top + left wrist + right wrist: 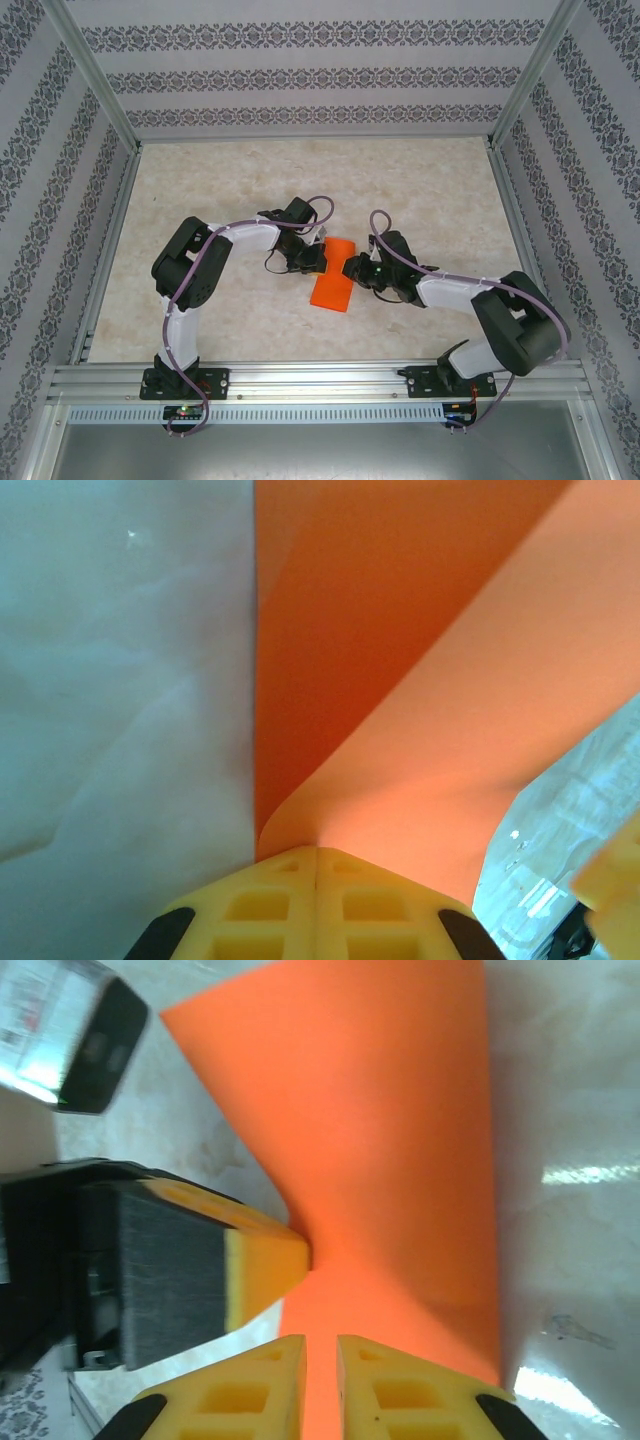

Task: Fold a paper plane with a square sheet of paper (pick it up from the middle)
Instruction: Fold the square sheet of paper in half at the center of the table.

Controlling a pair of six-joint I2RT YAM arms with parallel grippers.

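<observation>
The square sheet of paper (335, 280) is bright orange and lies doubled over as a narrow strip on the table between the two arms. My left gripper (316, 258) is shut on the strip's left edge. In the left wrist view its yellow fingertips (317, 852) meet on the paper (400, 680), whose upper layer curves up off the lower one. My right gripper (320, 1345) hovers over the paper (390, 1140) at its right side, its jaws a narrow gap apart with orange showing through the gap. The left gripper's yellow finger (265, 1260) pinches the sheet just ahead of it.
The marbled tabletop (430, 190) is boxed in by patterned walls on three sides. An aluminium rail (320, 380) carrying both arm bases runs along the near edge. The two grippers (352, 268) stand close together at the paper.
</observation>
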